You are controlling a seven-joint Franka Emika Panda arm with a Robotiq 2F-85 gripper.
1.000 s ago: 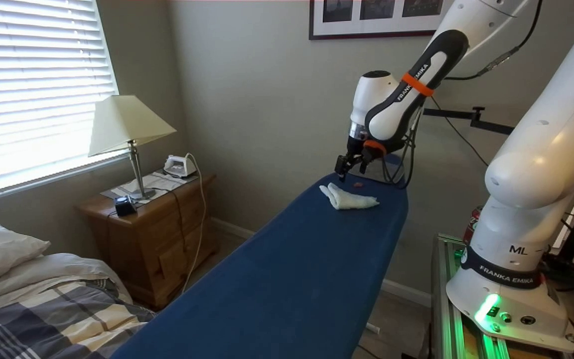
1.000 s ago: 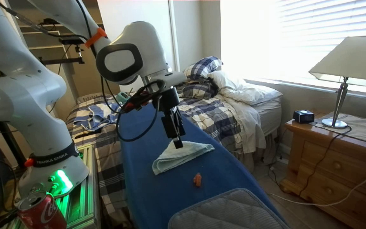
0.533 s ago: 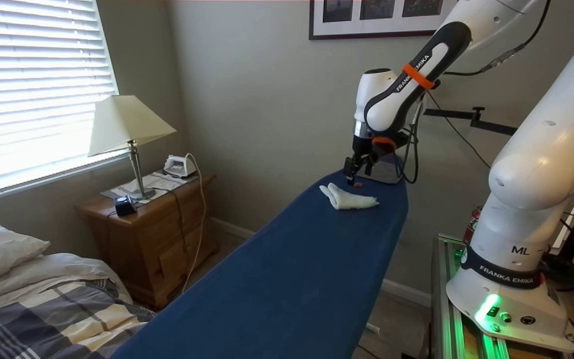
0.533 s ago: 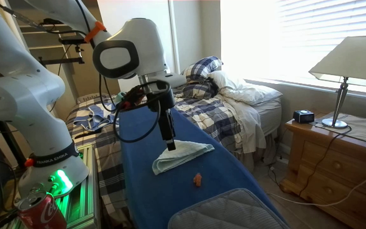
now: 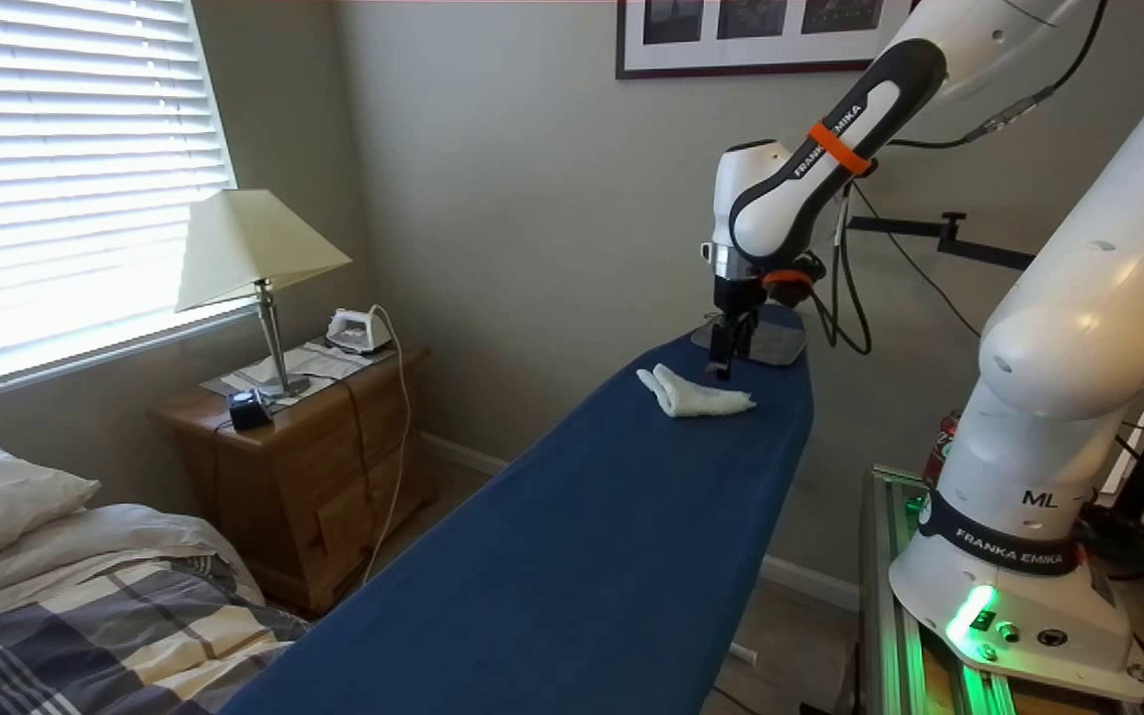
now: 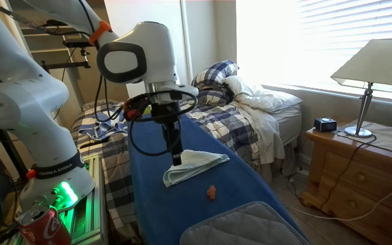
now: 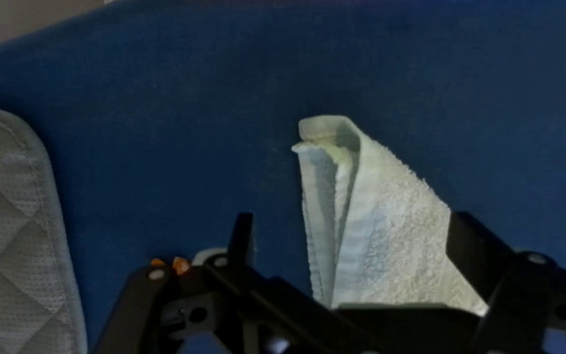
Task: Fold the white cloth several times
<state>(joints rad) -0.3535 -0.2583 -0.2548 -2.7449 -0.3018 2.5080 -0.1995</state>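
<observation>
Right of centre in the wrist view, a white terry cloth point(image 7: 396, 236) is seen lying on a long, blue, fabric-covered ironing board point(image 7: 189, 123). It is doubled into a rough wedge; loose layers are stacked along its left side, and a hollow loop is formed at its upper tip.

At the lower edge of that view, the black two-fingered hand point(image 7: 352, 231) is shown with its fingers spread wide: one is placed left of the layered side, apart from it, while the cloth's right slope is overlapped by the other. Nothing is held between them. Whether the cloth is touched cannot be told, though in both exterior views the fingertips are pointed down close to it.

At the lower centre of an exterior view, a small orange object point(image 6: 211, 192) is seen near the cloth but apart from it.

By the look of the layers, at least one fold is judged to be done, and the step in hand is taken to be lining up for another. For the next move, the hand would need to be lowered astride the cloth, the fingers brought together on the chosen layers, and these lifted and laid over the rest. At the loose left side, only the top layer might be caught.
</observation>
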